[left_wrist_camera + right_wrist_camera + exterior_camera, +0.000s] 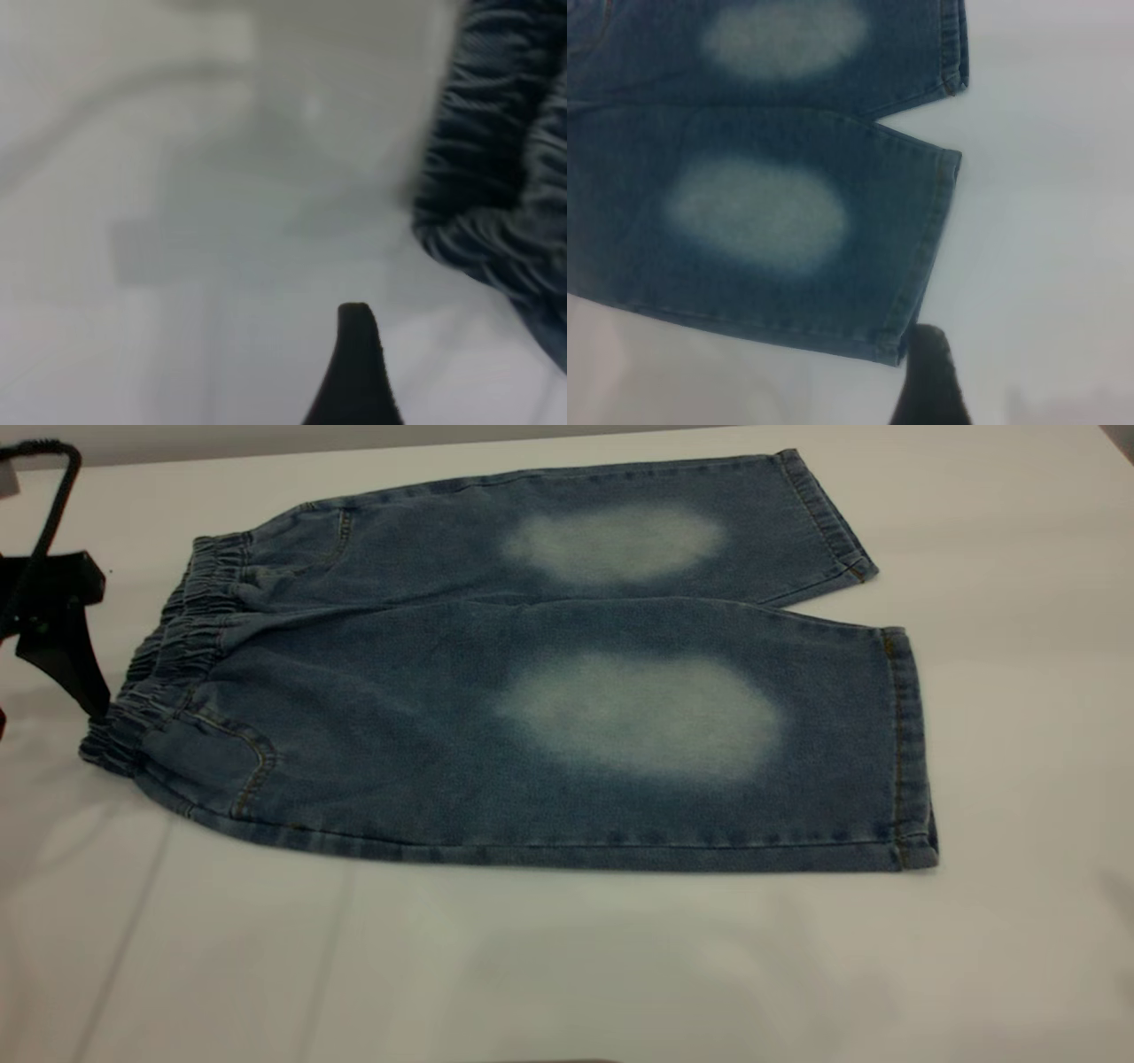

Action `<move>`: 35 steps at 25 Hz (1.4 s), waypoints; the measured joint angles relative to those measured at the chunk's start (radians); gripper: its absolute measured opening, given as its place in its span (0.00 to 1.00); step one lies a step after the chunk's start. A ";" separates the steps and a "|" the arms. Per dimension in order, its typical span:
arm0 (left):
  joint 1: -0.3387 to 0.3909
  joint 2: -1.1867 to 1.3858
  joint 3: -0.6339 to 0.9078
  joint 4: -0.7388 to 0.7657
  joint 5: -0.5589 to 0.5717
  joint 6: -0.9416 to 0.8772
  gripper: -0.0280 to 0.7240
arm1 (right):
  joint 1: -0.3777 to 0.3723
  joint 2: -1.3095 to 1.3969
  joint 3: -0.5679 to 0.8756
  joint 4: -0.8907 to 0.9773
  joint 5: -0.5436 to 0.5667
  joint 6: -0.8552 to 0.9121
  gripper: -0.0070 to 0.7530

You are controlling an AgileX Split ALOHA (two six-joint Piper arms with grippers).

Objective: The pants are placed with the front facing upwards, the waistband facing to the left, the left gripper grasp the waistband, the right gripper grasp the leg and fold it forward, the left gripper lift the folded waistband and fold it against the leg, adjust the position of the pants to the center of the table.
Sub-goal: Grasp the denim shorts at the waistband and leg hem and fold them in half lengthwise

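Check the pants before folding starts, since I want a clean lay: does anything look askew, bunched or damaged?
Nothing stands out. The pants lie flat, front up, on the table, waistband toward the left end effector. The pale ovals look like fading, not damage.

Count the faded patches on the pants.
2. One faded patch on the far leg of the pants, one faded patch on the near leg. The back side is hidden, so more could be there.

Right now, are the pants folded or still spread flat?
Spread flat: the pants show both legs side by side, both faded ovals visible, waistband unfolded.
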State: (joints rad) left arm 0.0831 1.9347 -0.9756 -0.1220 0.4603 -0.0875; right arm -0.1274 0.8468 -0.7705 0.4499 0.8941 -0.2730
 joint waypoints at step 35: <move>-0.002 0.160 -0.106 -0.028 -0.062 0.020 0.09 | 0.000 0.042 -0.075 -0.001 0.049 -0.034 0.59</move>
State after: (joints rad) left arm 0.0813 2.0951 -1.0816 -0.1501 0.3981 -0.0672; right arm -0.1274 0.8887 -0.8452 0.4489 0.9427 -0.3066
